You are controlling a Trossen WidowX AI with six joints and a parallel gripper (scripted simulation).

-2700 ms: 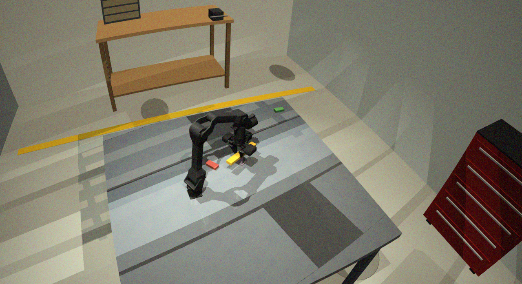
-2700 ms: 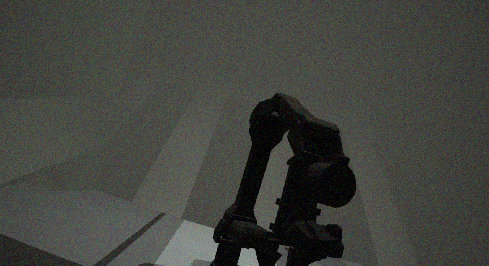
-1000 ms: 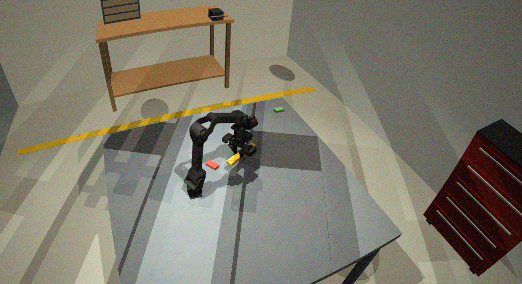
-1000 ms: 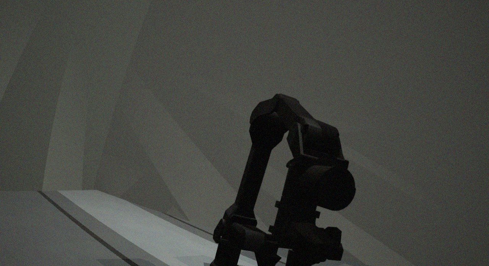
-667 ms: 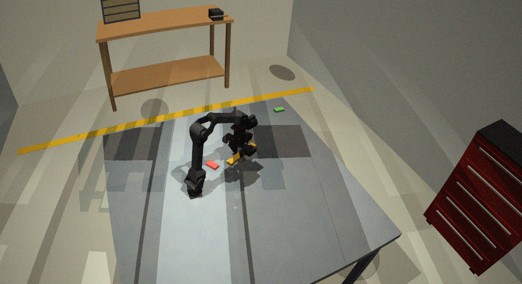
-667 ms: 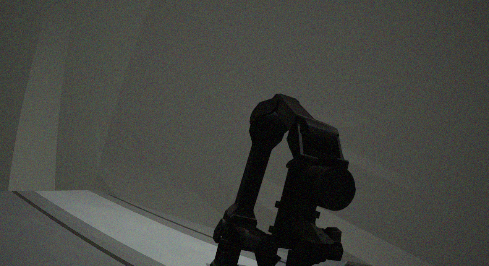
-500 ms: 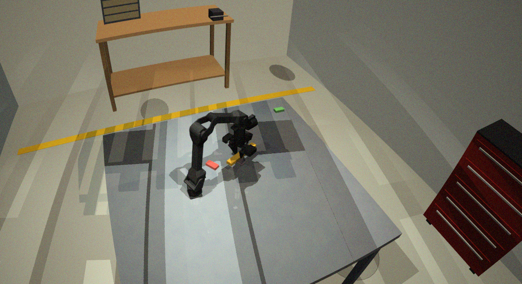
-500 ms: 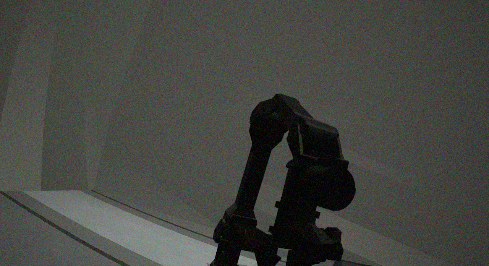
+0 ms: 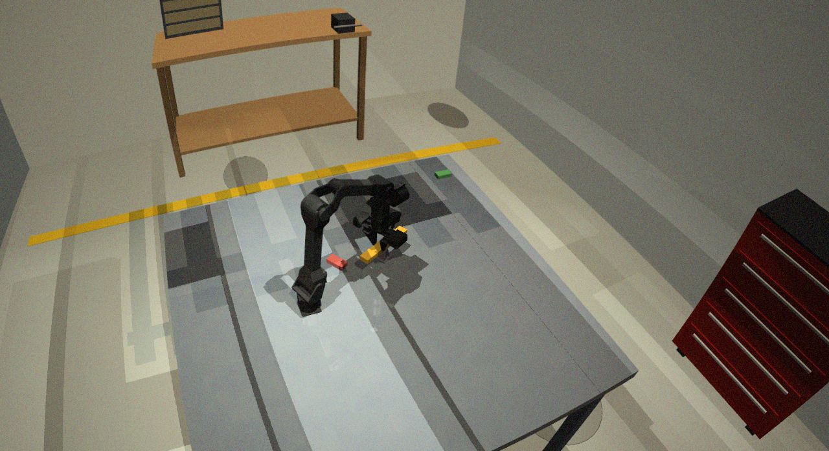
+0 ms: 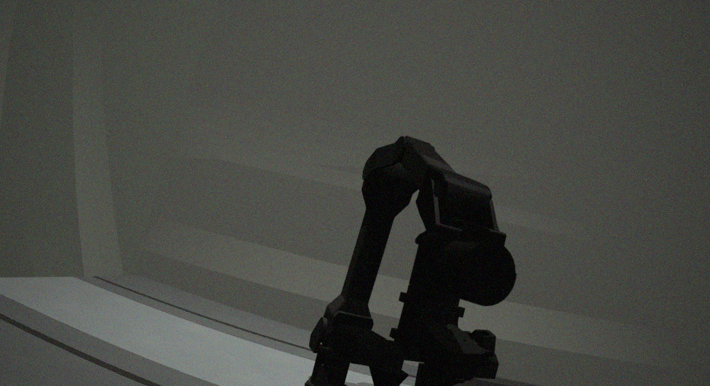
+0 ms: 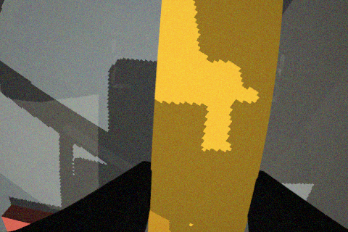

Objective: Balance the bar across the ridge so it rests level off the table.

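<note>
Bar [image 11: 213,87], yellow, sits clamped between the gripper [image 9: 382,246] jaws near its middle and is held above the grey table [image 9: 464,344], likely so both ends hang evenly for setting on the ridge; ridge itself not clearly visible, can't tell its spot. Red block [image 9: 337,261] lies just beside on the table, green block [image 9: 443,173] well apart at the far edge, neither blocking.

Grey table [image 9: 464,332] bearing scattered blocks
Red block [image 9: 336,262] beside arm base [image 9: 308,289]; green block [image 9: 443,173] near far edge
</note>
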